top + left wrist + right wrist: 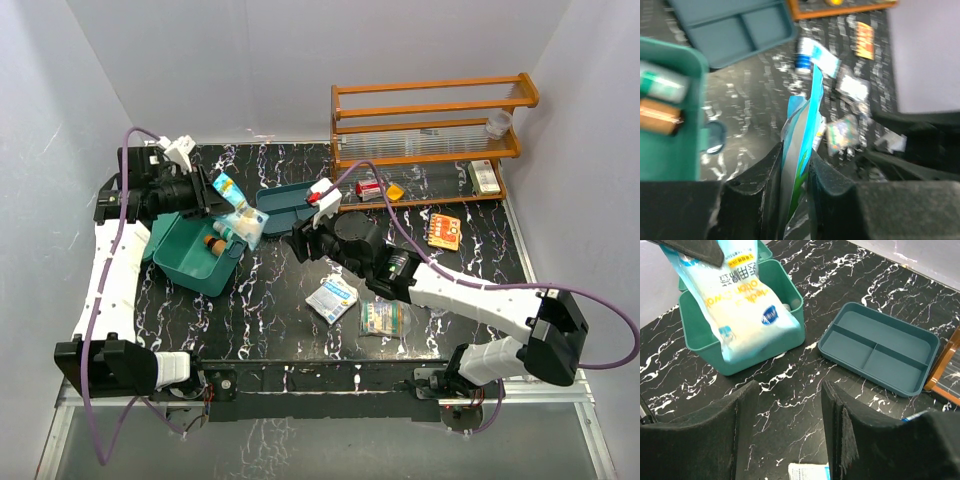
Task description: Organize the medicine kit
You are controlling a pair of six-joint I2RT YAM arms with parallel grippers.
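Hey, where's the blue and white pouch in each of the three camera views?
Top external: pouch left of centre, in the left gripper, by the medicine kit.
Left wrist: pouch centre frame, edge-on between the fingers.
Right wrist: pouch upper left, covering much of the medicine kit.
Shared landmark: the divided tray, visible in all three.

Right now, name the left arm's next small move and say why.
Probably lower the pouch a little into the medicine kit before any release. The left end effector grips the pouch by its side edge, its lower end hangs at the kit's rim, and the right end effector is open and empty nearby.
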